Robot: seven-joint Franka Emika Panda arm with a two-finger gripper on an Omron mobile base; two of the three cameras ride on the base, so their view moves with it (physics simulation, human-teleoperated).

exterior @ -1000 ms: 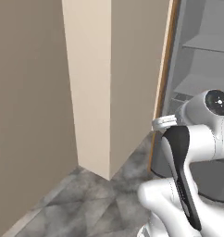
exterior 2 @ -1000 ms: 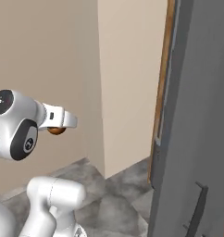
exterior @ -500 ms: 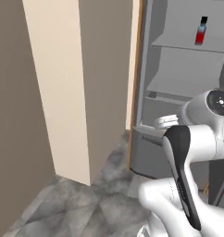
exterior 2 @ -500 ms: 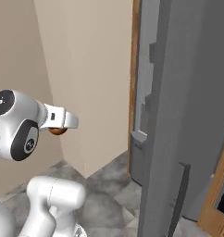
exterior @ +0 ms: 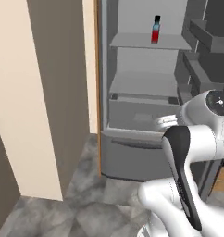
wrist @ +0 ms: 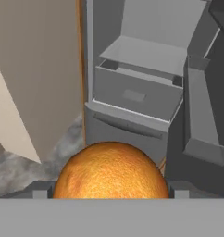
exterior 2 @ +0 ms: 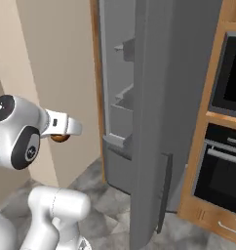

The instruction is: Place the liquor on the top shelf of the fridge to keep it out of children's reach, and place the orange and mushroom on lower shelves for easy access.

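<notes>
The gripper (wrist: 109, 196) was closed on the orange (wrist: 110, 170), facing the open fridge (exterior: 146, 134). The liquor (exterior: 155, 29) stood on the fridge's top shelf (exterior: 148, 42).

orange (wrist: 111, 170) bottom behind grey band

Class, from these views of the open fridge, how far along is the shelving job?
Done: the liquor stands on the top shelf of the fridge. In hand: the gripper holds the orange, facing the lower shelves. Left: shelving the orange, then the mushroom.
</notes>
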